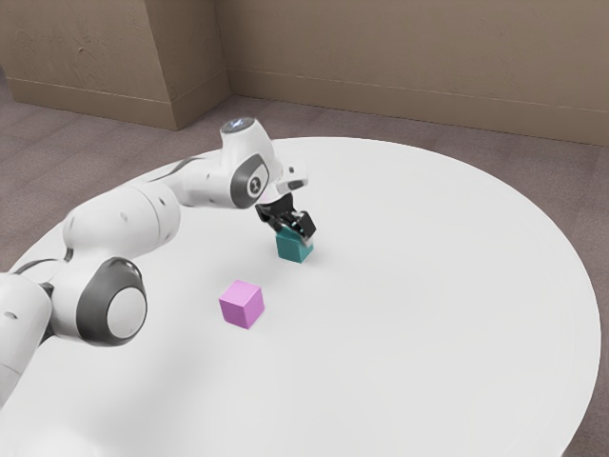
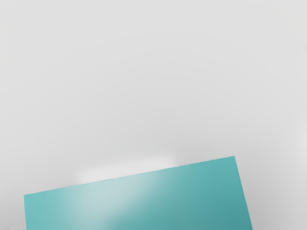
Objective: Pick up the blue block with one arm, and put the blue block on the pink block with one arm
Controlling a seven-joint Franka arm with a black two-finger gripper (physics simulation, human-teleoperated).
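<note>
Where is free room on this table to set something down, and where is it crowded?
The table is bare from the blue block to the rim at the exterior view's right. The gap between blue block and pink block is free but narrow. Crowded: the exterior view's left, under the arm and gripper.

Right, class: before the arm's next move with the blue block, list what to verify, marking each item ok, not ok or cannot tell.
1. Gripper at the blue block: ok, it sits right at the block's top.
2. Grasp secure: cannot tell.
3. Blue block off the table: not ok, it looks to rest on it.
4. Pink block top free: ok, nothing on it.
5. Blocks apart: ok, bare table lies between them.
</note>
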